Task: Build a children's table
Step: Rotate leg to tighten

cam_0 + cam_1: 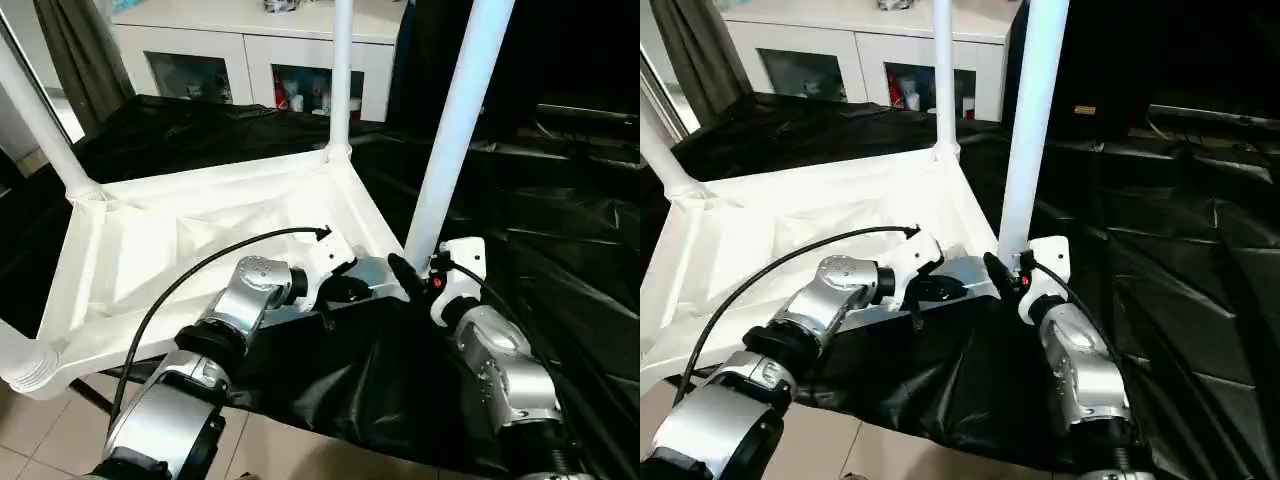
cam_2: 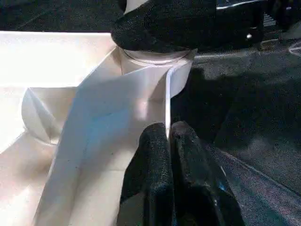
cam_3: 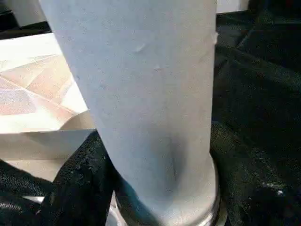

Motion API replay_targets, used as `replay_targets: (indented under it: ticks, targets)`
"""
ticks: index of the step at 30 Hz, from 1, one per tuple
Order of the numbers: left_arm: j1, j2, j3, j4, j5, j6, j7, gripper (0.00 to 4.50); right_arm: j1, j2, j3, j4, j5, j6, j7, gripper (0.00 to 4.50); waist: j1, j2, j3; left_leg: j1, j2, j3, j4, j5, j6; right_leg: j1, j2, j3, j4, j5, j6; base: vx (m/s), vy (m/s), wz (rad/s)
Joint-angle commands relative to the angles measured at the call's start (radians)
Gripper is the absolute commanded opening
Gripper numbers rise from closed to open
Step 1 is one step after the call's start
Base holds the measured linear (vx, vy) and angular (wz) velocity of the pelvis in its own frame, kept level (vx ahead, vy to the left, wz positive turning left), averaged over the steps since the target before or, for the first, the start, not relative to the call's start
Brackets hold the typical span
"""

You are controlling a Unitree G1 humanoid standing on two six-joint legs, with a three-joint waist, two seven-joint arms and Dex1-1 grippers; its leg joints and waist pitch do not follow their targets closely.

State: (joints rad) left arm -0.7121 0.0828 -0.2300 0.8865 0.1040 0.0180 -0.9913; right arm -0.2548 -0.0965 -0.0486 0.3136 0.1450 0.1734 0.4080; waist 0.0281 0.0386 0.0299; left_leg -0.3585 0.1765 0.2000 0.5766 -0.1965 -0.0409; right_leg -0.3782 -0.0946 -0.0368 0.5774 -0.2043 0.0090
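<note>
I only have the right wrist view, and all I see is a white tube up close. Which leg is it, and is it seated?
Observer: It's the near-right leg, standing upright in a corner socket of the upturned tabletop.
Operator: Is my right end effector holding it?
Observer: Yes, the right end effector is closed round the leg's base, just above the socket.
Operator: Where is the left one?
Observer: The left end effector is shut, with its tips at the tabletop's rim beside that socket.
Operator: Are any other legs in?
Observer: The far-left leg and the far-right leg stand upright in their corners.
</note>
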Motion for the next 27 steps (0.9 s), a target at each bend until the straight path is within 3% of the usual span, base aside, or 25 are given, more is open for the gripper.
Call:
replay_targets:
  ticks: [1, 2, 3, 6, 8, 11, 15, 16, 18, 20, 23, 27]
  targets:
    - [0.024, -0.021, -0.044, -0.005, -0.013, -0.012, -0.081, 0.00, -0.015, 0.005, 0.127, 0.021, 0.004, 0.031, 0.137, 3.26, -0.002, -0.026, -0.033, 0.007, 0.053, -0.032, -0.088, -0.329, 0.025, 0.015, -0.059, 0.034, -0.089, -0.383, -0.160, 0.000, 0.000, 0.00]
    - [0.024, -0.021, -0.044, -0.005, -0.013, -0.012, -0.081, 0.00, -0.015, 0.005, 0.127, 0.021, 0.004, 0.031, 0.137, 3.29, -0.002, -0.024, -0.034, 0.003, 0.053, -0.029, -0.086, -0.301, 0.032, 0.018, -0.058, 0.034, -0.086, -0.344, -0.167, 0.000, 0.000, 0.00]
    - [0.027, 0.019, -0.045, -0.011, -0.017, -0.024, -0.138, 0.00, -0.013, -0.040, 0.141, -0.003, 0.025, 0.047, 0.231, 3.54, -0.002, -0.030, -0.036, 0.004, 0.053, -0.028, -0.084, -0.288, 0.038, 0.018, -0.057, 0.034, -0.084, -0.325, -0.172, 0.000, 0.000, 0.00]
    - [0.023, 0.065, -0.045, -0.019, -0.027, -0.034, -0.216, 0.00, -0.008, -0.118, 0.176, -0.042, 0.041, 0.047, 0.372, 3.67, 0.001, -0.028, -0.038, -0.004, 0.052, -0.027, -0.081, -0.235, 0.062, 0.029, -0.059, 0.032, -0.074, -0.259, -0.194, 0.000, 0.000, 0.00]
    - [0.017, 0.088, -0.045, -0.023, -0.033, -0.027, -0.257, 0.00, -0.007, -0.159, 0.184, -0.063, 0.063, 0.049, 0.454, 3.67, 0.007, -0.029, -0.045, 0.004, 0.055, -0.023, -0.071, -0.166, 0.087, 0.029, -0.058, 0.031, -0.060, -0.120, -0.240, 0.027, -0.010, 0.01]
    - [0.009, 0.127, -0.051, -0.029, -0.039, -0.022, -0.330, 0.00, -0.014, -0.219, 0.188, -0.071, 0.090, 0.037, 0.577, 3.67, 0.018, -0.030, -0.050, -0.001, 0.057, -0.018, -0.059, -0.075, 0.133, 0.037, -0.053, 0.024, -0.034, 0.058, -0.295, 0.066, -0.007, 0.00]
    - [0.006, 0.161, -0.049, -0.037, -0.042, 0.000, -0.371, 0.00, -0.024, -0.272, 0.197, -0.066, 0.101, 0.003, 0.679, 3.67, 0.031, -0.026, -0.058, 0.002, 0.059, -0.015, -0.046, -0.010, 0.172, 0.036, -0.052, 0.021, -0.017, 0.185, -0.330, 0.000, 0.000, 0.00]
    - [0.004, 0.168, -0.050, -0.036, -0.045, 0.006, -0.388, 0.00, -0.028, -0.287, 0.197, -0.064, 0.112, 0.016, 0.712, 3.67, 0.037, -0.018, -0.058, 0.001, 0.059, -0.015, -0.044, 0.000, 0.178, 0.034, -0.053, 0.020, -0.015, 0.197, -0.335, 0.000, 0.000, 0.00]
    - [0.004, 0.180, -0.052, -0.035, -0.049, 0.013, -0.415, 0.00, -0.034, -0.311, 0.200, -0.061, 0.120, 0.025, 0.757, 3.67, 0.039, -0.025, -0.055, 0.000, 0.058, -0.014, -0.044, -0.023, 0.177, 0.035, -0.052, 0.020, -0.018, 0.168, -0.338, 0.000, 0.000, 0.00]
    - [0.006, 0.188, -0.052, -0.039, -0.056, 0.019, -0.433, 0.00, -0.040, -0.327, 0.199, -0.059, 0.130, 0.036, 0.785, 3.67, 0.040, -0.021, -0.052, -0.001, 0.060, -0.014, -0.046, -0.063, 0.159, 0.034, -0.054, 0.021, -0.022, 0.111, -0.336, 0.000, 0.000, 0.00]
    - [0.012, 0.192, -0.053, -0.043, -0.063, 0.026, -0.449, 0.00, -0.046, -0.334, 0.188, -0.056, 0.142, 0.043, 0.799, 3.42, 0.042, -0.020, -0.043, 0.004, 0.063, -0.013, -0.055, -0.169, 0.098, 0.027, -0.054, 0.024, -0.037, -0.051, -0.314, 0.000, 0.000, 0.00]
    - [0.024, 0.195, -0.052, -0.048, -0.067, 0.027, -0.452, 0.00, -0.043, -0.328, 0.182, -0.063, 0.154, 0.052, 0.795, 3.23, 0.040, -0.023, -0.043, 0.003, 0.063, -0.015, -0.059, -0.190, 0.065, 0.028, -0.055, 0.026, -0.041, -0.111, -0.289, 0.000, 0.000, 0.00]
